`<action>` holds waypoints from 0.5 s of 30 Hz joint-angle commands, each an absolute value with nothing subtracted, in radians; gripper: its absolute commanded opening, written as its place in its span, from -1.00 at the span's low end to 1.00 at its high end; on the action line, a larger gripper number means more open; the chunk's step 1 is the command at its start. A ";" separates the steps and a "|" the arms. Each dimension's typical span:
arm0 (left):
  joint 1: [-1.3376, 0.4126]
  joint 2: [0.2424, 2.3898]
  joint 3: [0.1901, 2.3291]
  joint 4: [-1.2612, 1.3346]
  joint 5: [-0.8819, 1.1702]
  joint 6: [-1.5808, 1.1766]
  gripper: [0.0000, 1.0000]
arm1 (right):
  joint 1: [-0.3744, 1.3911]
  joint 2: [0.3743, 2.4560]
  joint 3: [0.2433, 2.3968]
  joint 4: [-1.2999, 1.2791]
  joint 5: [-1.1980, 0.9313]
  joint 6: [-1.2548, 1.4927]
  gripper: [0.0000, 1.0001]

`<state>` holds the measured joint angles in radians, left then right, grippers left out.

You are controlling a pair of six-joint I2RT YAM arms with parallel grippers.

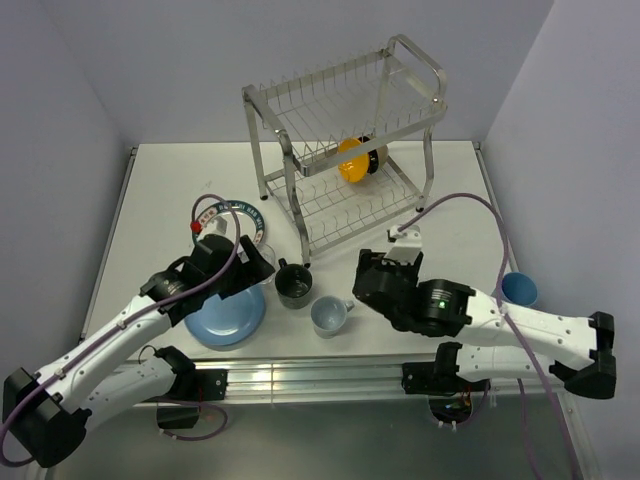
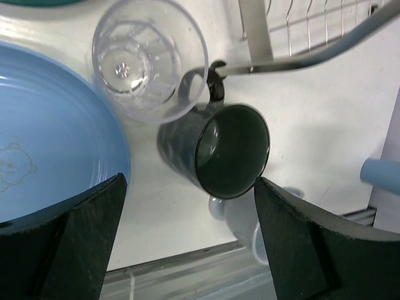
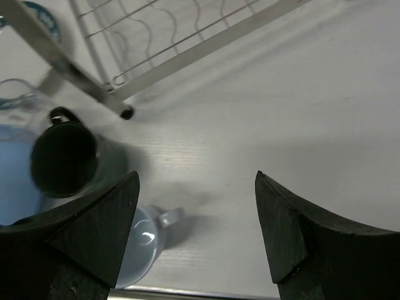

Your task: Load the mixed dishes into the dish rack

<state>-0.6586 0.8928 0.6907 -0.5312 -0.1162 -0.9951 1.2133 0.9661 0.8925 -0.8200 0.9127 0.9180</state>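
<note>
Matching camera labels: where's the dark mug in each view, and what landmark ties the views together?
Top external: dark mug just left of centre, in front of the dish rack.
Left wrist: dark mug centre-right, below the clear glass.
Right wrist: dark mug at the left edge, mid-height.
Shared landmark: the dish rack's front leg beside the mug, top centre in left wrist, upper left in right wrist.
</note>
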 commanded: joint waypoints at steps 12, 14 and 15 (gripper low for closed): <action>-0.858 0.999 0.750 -0.434 -0.052 -1.046 0.62 | 1.204 0.828 0.859 -0.687 0.554 1.057 0.62; -0.911 0.999 0.764 -0.443 -0.090 -1.077 0.61 | 1.200 0.786 0.848 -0.716 0.574 1.112 0.64; -0.961 1.003 0.765 -0.439 -0.097 -1.106 0.61 | 1.197 0.767 0.841 -0.722 0.581 1.132 0.64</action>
